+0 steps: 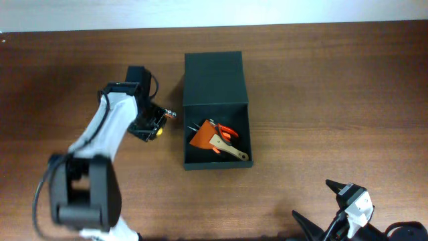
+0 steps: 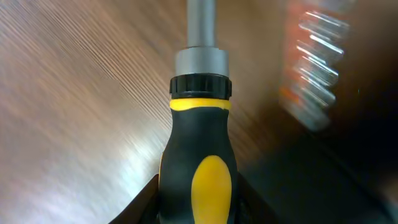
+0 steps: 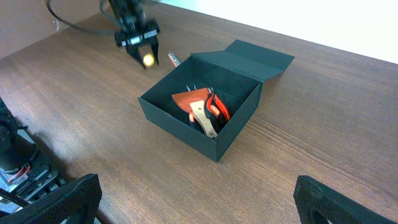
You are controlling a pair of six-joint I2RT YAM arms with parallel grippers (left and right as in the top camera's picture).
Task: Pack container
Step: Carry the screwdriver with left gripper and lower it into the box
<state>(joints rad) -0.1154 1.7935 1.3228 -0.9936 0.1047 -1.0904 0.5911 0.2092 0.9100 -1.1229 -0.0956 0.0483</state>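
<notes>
Left wrist view: the left gripper (image 2: 199, 208) is clamped on the black-and-yellow handle of a screwdriver (image 2: 199, 143), one finger at each side of the grip. The steel shaft runs away over the wooden table (image 2: 74, 93). A ridged orange-and-clear item (image 2: 314, 68) lies near the shaft, too blurred to identify. Overhead, this gripper sits near the open container (image 1: 215, 77), apart from its side wall; the flap lid is folded back. Inside rest red-handled pliers (image 1: 226, 130) and a wooden-handled scraper (image 1: 227, 148). Right wrist view: the right gripper (image 3: 196, 186) has its fingers spread wide, holding nothing, well apart from the container.
</notes>
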